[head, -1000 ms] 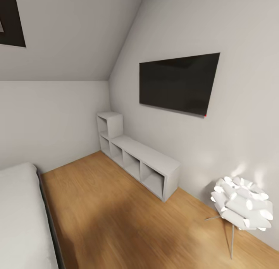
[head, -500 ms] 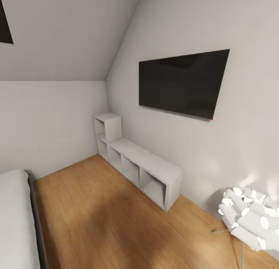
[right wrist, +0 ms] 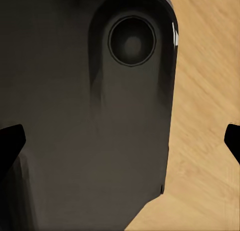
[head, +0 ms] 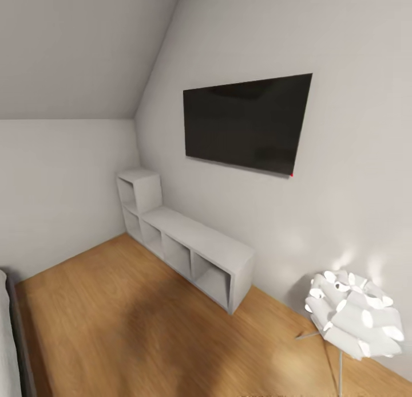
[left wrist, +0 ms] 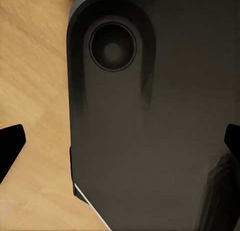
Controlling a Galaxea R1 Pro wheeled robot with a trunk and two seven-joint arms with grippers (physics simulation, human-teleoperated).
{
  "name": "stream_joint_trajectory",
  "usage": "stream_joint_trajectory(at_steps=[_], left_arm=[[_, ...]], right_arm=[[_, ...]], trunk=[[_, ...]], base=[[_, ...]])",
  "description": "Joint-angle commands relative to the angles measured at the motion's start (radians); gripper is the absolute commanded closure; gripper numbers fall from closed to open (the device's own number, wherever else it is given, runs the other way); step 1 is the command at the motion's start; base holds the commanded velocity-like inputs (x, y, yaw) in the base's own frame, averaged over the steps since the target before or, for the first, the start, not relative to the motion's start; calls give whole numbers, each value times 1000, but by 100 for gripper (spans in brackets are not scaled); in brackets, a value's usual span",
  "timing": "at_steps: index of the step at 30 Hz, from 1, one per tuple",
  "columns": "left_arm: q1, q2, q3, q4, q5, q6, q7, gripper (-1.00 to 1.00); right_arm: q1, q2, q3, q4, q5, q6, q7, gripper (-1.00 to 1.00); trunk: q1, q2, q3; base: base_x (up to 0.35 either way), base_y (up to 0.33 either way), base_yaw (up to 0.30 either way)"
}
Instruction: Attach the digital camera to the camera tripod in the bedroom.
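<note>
Camera and tripod are nowhere to be seen from here. Left fingers (left wrist: 11,150) and right fingers (right wrist: 11,143) are spread, holding nothing, arms tucked over the robot's dark base (left wrist: 150,116) for travel. Beyond it: wood floor (head: 143,328), cube shelves (head: 189,245) under the television (head: 246,122), lamp (head: 352,317) beside them.

In the head view, the shelf unit (head: 183,236) stands on the floor (head: 143,328) against the right-hand wall (head: 343,156), running back into the corner where that wall meets the far wall (head: 57,185). Its corner end rises one cube higher than the rest. The television (head: 246,122) hangs on the right-hand wall above the low part of the shelves. The lamp (head: 352,314) stands nearer the camera, to the right of the shelves and close to the same wall. The bed's (head: 8,339) edge lies at the far left, well apart from the shelves across the floor
</note>
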Motion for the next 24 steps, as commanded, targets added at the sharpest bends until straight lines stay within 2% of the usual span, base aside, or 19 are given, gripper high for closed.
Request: stream_joint_trajectory(at_steps=[1,13,18,24], left_arm=[[0,0,2,-1,2,0,1,-100],[0,0,2,-1,1,-1,0,-100],[0,0,2,-2,0,-1,0,-100],[0,1,1,-1,1,1,0,-100]], right_arm=[[0,0,0,0,1,-3,0,-100],[0,0,0,0,1,-3,0,-100],[0,0,0,0,1,-3,0,-100],[0,0,1,0,1,-3,0,-100]], trunk=[[0,0,-1],[0,0,-1],[0,0,-1],[0,0,-1]], base=[[2,0,-241],[1,0,-228],[7,0,-83],[191,0,-20]])
